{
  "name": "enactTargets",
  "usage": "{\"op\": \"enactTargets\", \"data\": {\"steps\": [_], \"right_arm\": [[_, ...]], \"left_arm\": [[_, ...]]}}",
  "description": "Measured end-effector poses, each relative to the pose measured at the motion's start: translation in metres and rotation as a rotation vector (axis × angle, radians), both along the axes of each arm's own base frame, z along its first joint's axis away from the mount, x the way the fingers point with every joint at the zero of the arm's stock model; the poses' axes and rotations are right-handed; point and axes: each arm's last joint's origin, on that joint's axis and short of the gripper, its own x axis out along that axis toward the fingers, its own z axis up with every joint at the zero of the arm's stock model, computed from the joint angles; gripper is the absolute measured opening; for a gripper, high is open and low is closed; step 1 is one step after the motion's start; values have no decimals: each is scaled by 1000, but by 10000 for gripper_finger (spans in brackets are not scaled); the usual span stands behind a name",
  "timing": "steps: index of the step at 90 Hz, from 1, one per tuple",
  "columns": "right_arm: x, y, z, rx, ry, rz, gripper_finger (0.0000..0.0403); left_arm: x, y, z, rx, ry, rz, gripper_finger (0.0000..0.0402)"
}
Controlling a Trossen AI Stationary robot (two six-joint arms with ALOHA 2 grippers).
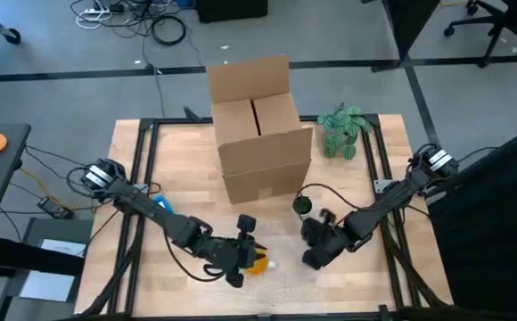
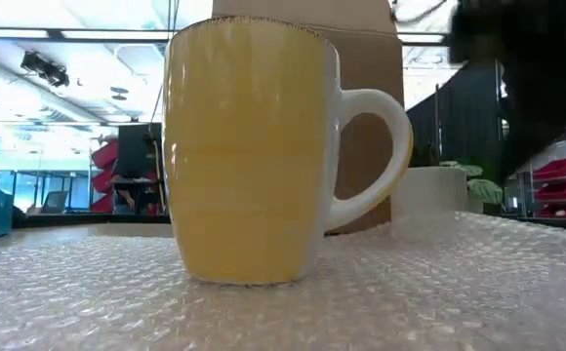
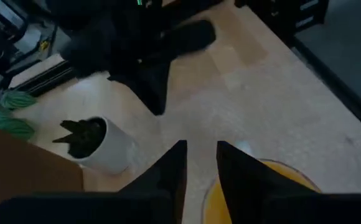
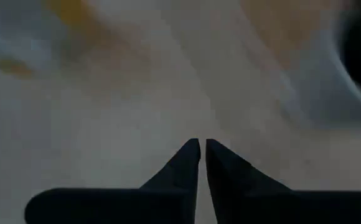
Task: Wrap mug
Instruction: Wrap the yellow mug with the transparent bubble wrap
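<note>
A yellow mug point(image 2: 249, 146) with a white handle point(image 2: 381, 156) stands upright on a sheet of bubble wrap point(image 2: 429, 283) near the table's front edge point(image 1: 258, 262). My left gripper point(image 1: 246, 255) hovers just over the mug's rim point(image 3: 274, 177). Its fingers point(image 3: 199, 163) are a little apart and point down at the rim's left side. In the low view the rim is free of any finger. My right gripper point(image 1: 313, 258) is to the mug's right, shut point(image 4: 203, 149), and low over the wrap. It shows as a dark blur point(image 2: 527, 68) in the low view. My right gripper is shut low over the bubble wrap, pointing down. Whether its tips touch the sheet I cannot tell.
An open cardboard box point(image 1: 258, 125) stands behind the mug at the table's middle. A small white pot with a dark plant point(image 1: 303, 205) sits between the box and my right gripper. A green plant point(image 1: 343, 132) stands at the far right.
</note>
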Motion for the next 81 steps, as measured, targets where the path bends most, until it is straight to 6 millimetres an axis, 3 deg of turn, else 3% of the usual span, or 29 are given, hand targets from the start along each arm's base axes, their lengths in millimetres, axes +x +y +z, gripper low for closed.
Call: {"op": "enactTargets", "data": {"steps": [10,32,51,65,73,81], "right_arm": [[-9,-6,-12,1,69,-24,62],[-13,-19,-23,-73,30,-134,174],[-21,-36,-48,-5,38,-221,220],[-20,-37,-54,20,-43,-230,206],[-18,-36,-53,8,-55,-232,161],[-14,-34,-50,0,-64,-194,92]], "left_arm": [[1,-1,2,-9,-18,-1,81],[2,1,2,-9,-17,6,81],[2,1,2,-11,-16,7,81],[2,2,2,-11,-16,8,81],[2,2,2,-12,-16,9,81],[3,1,4,-53,-41,22,80]]}}
